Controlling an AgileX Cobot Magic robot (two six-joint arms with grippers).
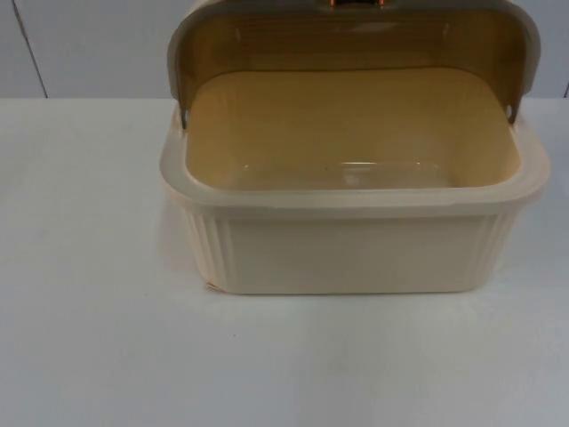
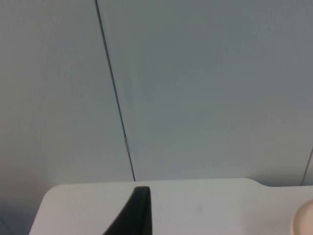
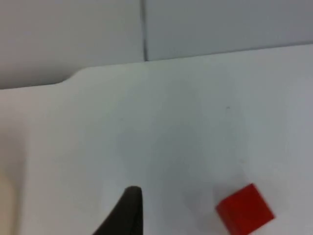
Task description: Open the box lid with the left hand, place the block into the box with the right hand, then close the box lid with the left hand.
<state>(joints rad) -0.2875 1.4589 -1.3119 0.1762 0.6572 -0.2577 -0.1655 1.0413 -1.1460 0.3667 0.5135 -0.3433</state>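
A cream plastic box (image 1: 356,253) with ribbed corners stands on the white table at the middle of the top view. Its lid (image 1: 356,36) is swung up and back against the far side, and the yellow inner floor is bare. A small red block (image 3: 244,209) lies on the table in the right wrist view, a short way to the side of my right gripper (image 3: 128,208), apart from it. My left gripper (image 2: 139,205) hovers over the table's far edge, facing the wall, with a sliver of the box (image 2: 305,220) beside it.
The grey partition wall (image 2: 195,88) with a dark vertical seam (image 2: 115,98) closes off the table's far edge. Open white table top (image 1: 267,365) stretches in front of the box and to its left.
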